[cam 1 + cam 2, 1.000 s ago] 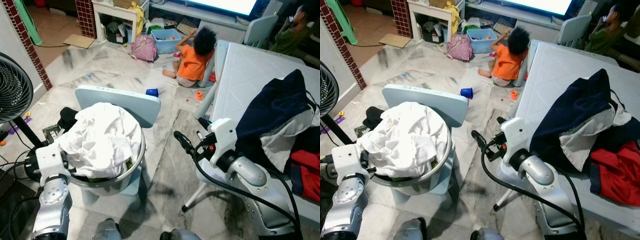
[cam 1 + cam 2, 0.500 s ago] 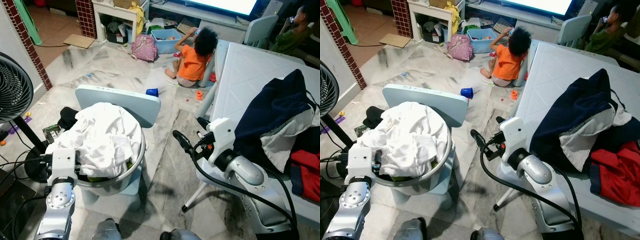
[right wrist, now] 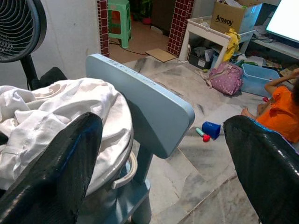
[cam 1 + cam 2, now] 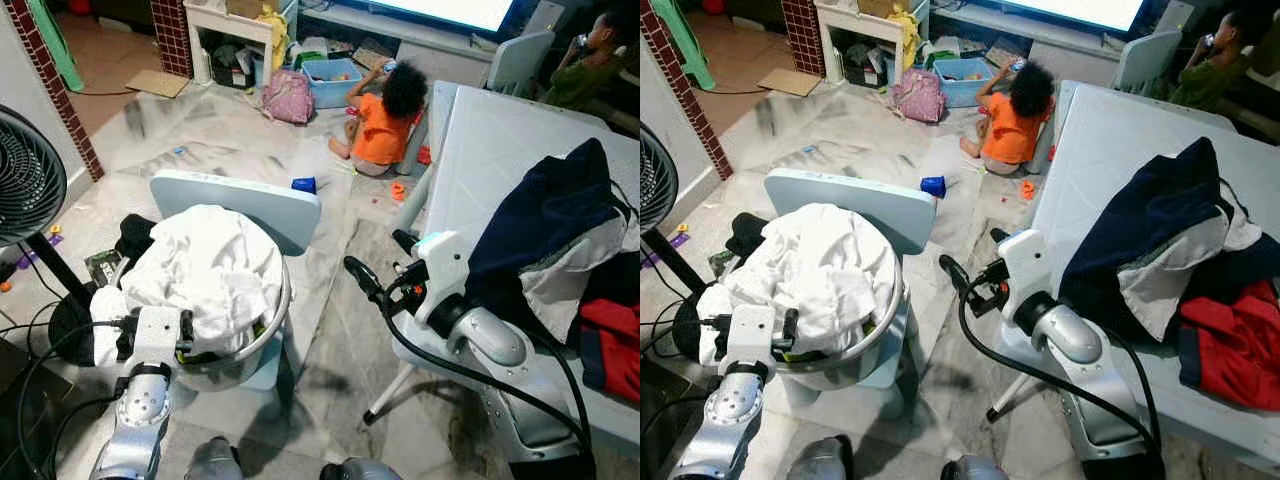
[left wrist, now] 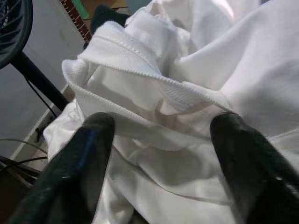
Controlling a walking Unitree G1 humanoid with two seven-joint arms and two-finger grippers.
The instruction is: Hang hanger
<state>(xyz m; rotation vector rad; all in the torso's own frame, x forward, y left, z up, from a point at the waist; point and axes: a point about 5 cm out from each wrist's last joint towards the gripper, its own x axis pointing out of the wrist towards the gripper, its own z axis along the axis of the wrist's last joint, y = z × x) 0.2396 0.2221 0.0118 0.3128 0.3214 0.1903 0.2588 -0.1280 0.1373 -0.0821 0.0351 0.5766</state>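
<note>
A heap of white laundry (image 4: 205,270) fills a metal basin (image 4: 272,322) that rests on a light blue chair (image 4: 240,200). My left gripper (image 5: 161,126) is open at the basin's near left side. Its two black fingers (image 5: 88,154) straddle a ribbed white hem without closing on it. My right gripper (image 4: 380,258) is open in the air between the chair and the white table (image 4: 490,150), holding nothing. In the right wrist view it (image 3: 161,140) looks toward the chair back (image 3: 140,102) and the laundry.
A pile of navy and white clothes (image 4: 545,220) and a red garment (image 4: 610,340) lie on the table. A standing fan (image 4: 25,190) and cables are at my left. A child (image 4: 380,120) sits on the floor among toys, and another person (image 4: 590,60) is at the back right.
My left arm has swung right along the basin, bringing its gripper up against the white laundry. The right arm has barely shifted.
</note>
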